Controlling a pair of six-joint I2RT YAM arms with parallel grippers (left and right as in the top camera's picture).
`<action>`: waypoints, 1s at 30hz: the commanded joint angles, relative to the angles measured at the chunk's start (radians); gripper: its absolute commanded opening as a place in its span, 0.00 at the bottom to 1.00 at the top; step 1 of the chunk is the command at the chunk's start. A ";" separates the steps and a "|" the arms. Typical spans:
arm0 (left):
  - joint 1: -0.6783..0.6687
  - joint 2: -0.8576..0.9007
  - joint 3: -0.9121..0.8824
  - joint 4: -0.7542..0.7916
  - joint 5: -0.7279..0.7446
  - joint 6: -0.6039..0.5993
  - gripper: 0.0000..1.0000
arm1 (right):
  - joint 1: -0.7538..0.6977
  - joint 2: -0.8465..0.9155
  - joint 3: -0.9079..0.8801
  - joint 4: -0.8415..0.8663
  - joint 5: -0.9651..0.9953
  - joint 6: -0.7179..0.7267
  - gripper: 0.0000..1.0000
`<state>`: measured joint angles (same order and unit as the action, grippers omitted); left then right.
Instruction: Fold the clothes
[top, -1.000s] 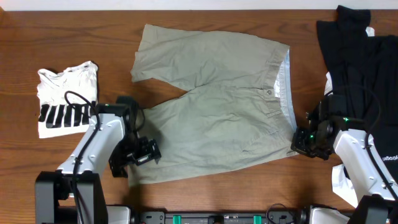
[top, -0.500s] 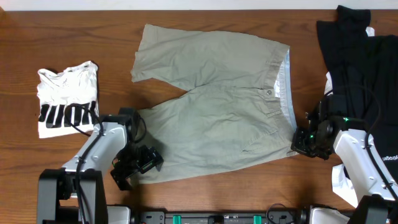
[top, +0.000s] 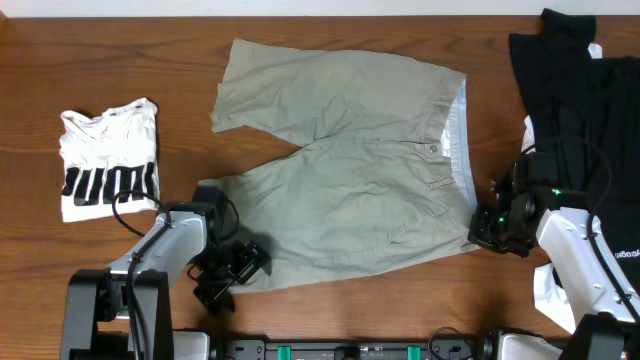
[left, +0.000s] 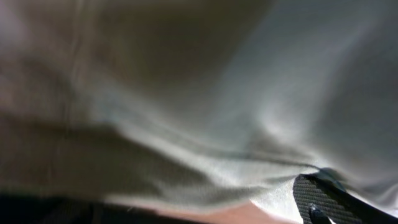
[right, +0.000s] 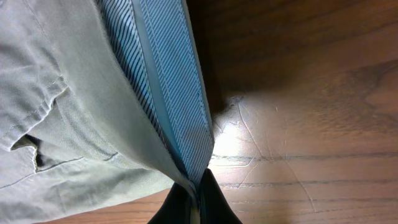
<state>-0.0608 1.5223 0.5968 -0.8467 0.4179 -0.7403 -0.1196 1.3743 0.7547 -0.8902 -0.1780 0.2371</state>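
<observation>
The khaki-grey shorts (top: 350, 190) lie spread flat on the wooden table, waistband to the right and legs to the left. My left gripper (top: 238, 268) is at the bottom hem of the near leg. In the left wrist view, blurred fabric (left: 186, 93) fills the frame, with one finger pad (left: 326, 199) low at the right and the jaws wide apart. My right gripper (top: 487, 228) is shut on the near corner of the waistband. In the right wrist view its fingers (right: 198, 200) pinch the khaki cloth (right: 62, 93) and the blue striped lining (right: 168, 81).
A small white tee with black bars (top: 108, 160) lies folded at the left. Black garments (top: 580, 80) are piled at the right edge, close behind my right arm. Something white (top: 545, 290) lies at the near right.
My left gripper has moved toward me and to the right along the near leg, reaching its bottom hem. The right gripper and the shorts have stayed put.
</observation>
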 joint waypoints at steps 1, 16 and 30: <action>0.003 0.000 -0.006 0.040 -0.021 -0.024 0.99 | -0.006 -0.005 0.010 -0.006 0.017 -0.015 0.01; 0.004 0.000 -0.006 0.046 -0.204 -0.029 0.79 | -0.006 -0.005 0.010 -0.012 0.017 -0.018 0.01; 0.004 0.000 -0.006 0.052 -0.226 -0.028 0.13 | -0.006 -0.005 0.010 -0.012 0.017 -0.017 0.01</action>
<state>-0.0620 1.5021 0.6144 -0.8116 0.3584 -0.7662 -0.1192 1.3743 0.7547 -0.9051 -0.1932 0.2295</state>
